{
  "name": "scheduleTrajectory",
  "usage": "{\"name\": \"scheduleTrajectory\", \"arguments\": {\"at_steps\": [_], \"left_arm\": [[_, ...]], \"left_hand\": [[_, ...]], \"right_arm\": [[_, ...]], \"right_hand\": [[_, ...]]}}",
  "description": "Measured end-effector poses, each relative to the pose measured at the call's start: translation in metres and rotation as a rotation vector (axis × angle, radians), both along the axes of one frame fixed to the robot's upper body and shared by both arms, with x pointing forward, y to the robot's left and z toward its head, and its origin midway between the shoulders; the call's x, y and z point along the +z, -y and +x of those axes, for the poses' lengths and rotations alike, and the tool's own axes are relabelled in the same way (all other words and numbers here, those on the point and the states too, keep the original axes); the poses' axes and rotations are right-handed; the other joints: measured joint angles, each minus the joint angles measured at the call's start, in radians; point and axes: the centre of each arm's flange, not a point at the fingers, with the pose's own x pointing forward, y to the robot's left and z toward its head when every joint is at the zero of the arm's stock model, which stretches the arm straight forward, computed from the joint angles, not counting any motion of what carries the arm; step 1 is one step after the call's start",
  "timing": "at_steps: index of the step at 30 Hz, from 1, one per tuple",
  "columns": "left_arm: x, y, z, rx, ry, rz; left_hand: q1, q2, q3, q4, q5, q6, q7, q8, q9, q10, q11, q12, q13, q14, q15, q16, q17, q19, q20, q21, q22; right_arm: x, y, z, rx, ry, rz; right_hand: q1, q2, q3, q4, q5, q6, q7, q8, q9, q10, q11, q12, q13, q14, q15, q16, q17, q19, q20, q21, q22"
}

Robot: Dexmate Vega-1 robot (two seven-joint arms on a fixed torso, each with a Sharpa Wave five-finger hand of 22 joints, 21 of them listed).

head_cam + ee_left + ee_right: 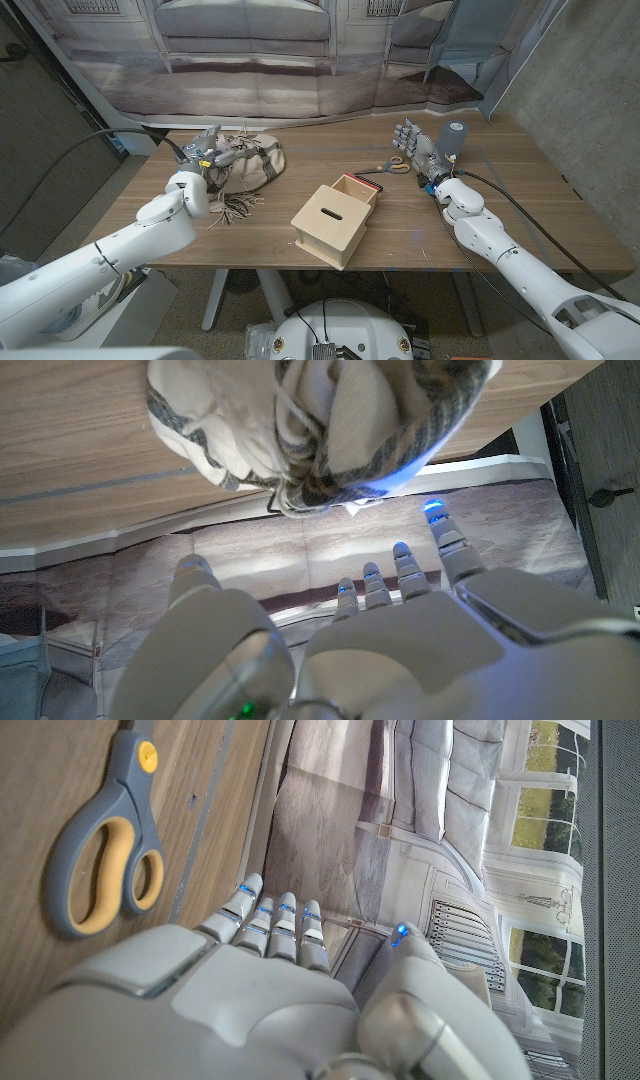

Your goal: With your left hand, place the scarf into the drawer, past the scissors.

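A bunched beige scarf (pixel 250 162) with grey stripes and a fringe lies on the table's far left. My left hand (pixel 205 155) hovers at its left edge. In the left wrist view the fingers (pixel 400 565) are spread and hold nothing, a short way off the scarf (pixel 320 420). The wooden box (pixel 330 225) stands mid-table with its drawer (pixel 358 188) pulled out toward the far side. Grey and yellow scissors (pixel 392 167) lie just beyond the drawer, to its right. My right hand (pixel 418 148) stands next to the scissors (pixel 105 850), fingers straight and apart, empty.
A grey-blue cylinder (pixel 457 138) stands behind my right hand near the far right of the table (pixel 300 150). A printed backdrop hangs along the far edge. The box has a slot in its top.
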Motion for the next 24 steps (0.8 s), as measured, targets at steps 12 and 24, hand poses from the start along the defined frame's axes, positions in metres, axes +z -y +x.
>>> {"name": "scheduleTrajectory", "arguments": {"at_steps": [12,24], "left_arm": [[-0.008,-0.002,0.005,0.020,-0.043,-0.005],[-0.012,-0.003,0.014,0.040,-0.055,0.007]], "left_hand": [[0.013,-0.004,-0.018,-0.009,-0.008,-0.011,0.000,0.000,0.000,-0.013,0.013,0.000,0.000,-0.004,-0.003,-0.006,0.002,0.035,-0.001,0.004,0.000],[0.025,0.000,-0.024,-0.015,-0.008,-0.012,-0.002,0.000,0.000,-0.018,0.008,0.000,0.000,-0.014,-0.013,-0.006,0.003,0.047,0.002,0.003,0.000]], "right_arm": [[0.000,-0.003,0.003,0.004,-0.005,-0.004],[0.000,-0.004,0.005,0.005,-0.009,-0.005]], "right_hand": [[0.000,0.000,0.000,0.000,0.000,0.000,0.000,0.000,0.000,0.001,-0.001,0.000,0.000,0.000,0.000,0.000,0.000,0.000,0.000,0.000,0.000],[-0.004,0.004,0.000,0.000,0.000,0.000,0.000,0.000,0.000,0.001,-0.001,0.000,0.000,0.000,0.000,0.000,0.000,0.000,0.000,-0.008,0.000]]}}
